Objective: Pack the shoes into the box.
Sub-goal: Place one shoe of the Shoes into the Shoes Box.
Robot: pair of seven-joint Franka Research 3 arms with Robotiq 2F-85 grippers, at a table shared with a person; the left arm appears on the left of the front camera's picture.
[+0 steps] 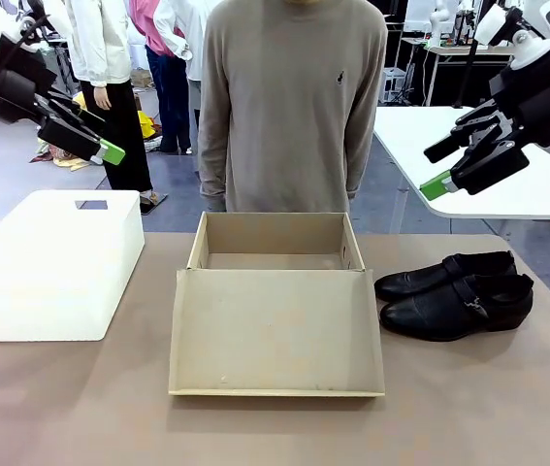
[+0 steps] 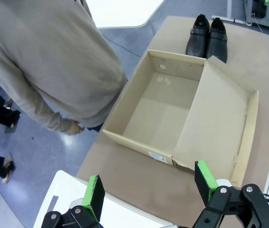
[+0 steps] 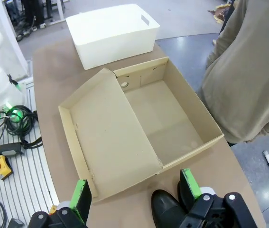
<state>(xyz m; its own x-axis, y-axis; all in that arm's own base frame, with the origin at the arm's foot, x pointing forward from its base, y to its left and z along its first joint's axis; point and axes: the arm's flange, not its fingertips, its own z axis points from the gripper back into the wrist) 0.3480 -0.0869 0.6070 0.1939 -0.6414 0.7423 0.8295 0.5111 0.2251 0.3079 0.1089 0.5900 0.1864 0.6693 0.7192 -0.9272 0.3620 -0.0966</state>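
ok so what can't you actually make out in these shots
Right wrist view: glossy black leather shoes cut off by the bottom edge, partly behind the right gripper.
Left wrist view: white plastic bin cut off at the bottom.
Front view: bin's inside.

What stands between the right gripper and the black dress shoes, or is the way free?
Likely free, yes: the open right gripper hangs above the shoes, which lie bare on the table beside the cardboard box, nothing over them.
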